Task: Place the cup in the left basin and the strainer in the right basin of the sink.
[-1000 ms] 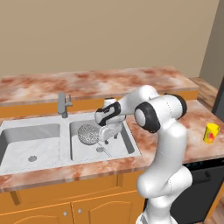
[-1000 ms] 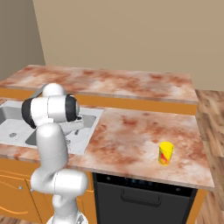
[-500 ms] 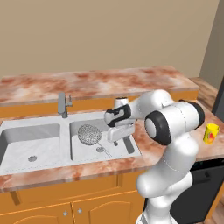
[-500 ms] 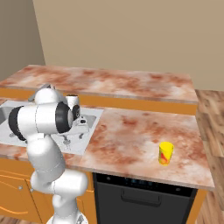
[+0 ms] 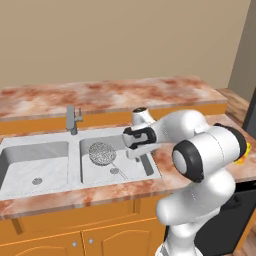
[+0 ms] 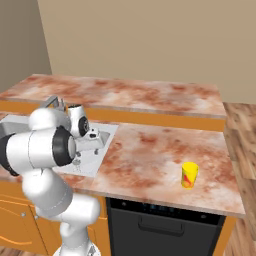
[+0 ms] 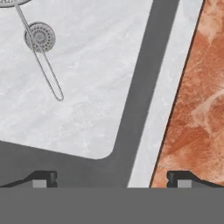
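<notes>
We see a plain beige wall [image 5: 125,40] behind a reddish marble counter [image 6: 150,160] that runs over orange wooden cabinets [image 5: 75,230]. A dark appliance front [image 6: 165,225] sits under the counter, beside a wooden plank floor [image 6: 242,130].

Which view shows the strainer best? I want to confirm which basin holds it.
The left base view: the strainer lies whole in the right basin. The hand view catches its handle crossing the drain.
</notes>
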Available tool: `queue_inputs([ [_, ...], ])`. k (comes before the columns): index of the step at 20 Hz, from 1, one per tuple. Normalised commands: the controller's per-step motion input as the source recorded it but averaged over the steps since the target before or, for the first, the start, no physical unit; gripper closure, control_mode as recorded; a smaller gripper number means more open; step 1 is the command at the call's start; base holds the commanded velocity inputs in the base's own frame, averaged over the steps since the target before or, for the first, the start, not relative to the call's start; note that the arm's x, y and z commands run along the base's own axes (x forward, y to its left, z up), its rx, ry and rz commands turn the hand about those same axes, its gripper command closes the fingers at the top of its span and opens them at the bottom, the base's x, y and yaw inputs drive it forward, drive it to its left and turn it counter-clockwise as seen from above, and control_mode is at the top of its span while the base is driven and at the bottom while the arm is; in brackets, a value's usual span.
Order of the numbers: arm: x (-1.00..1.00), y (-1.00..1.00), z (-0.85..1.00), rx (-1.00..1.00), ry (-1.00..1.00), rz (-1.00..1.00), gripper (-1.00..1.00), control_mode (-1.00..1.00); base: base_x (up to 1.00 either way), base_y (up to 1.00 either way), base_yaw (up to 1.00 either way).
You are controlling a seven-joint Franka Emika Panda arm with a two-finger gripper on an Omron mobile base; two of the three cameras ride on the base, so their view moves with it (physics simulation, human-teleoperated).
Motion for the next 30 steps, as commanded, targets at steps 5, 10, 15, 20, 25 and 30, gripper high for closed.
queue_inputs([
  [5,0.01,-0.42,-0.01,0.0,0.0,-0.03,-1.0,-1.0,0.0,0.0,0.0],
  [10,-0.21,-0.55,0.02,0.0,0.0,-0.1,-1.0,-1.0,0.0,0.0,0.0],
  [15,-0.2,-0.4,0.0,0.0,0.0,-0.16,-1.0,-1.0,0.0,0.0,0.0],
  [20,-0.02,-0.48,-0.06,0.0,0.01,-0.16,-1.0,-1.0,0.0,0.0,0.0],
  [25,0.01,-0.25,-0.02,0.0,0.0,-0.04,-1.0,-1.0,0.0,0.0,0.0],
  [30,0.0,-0.5,0.0,0.01,0.01,0.0,-1.0,-1.0,0.0,0.0,0.0],
])
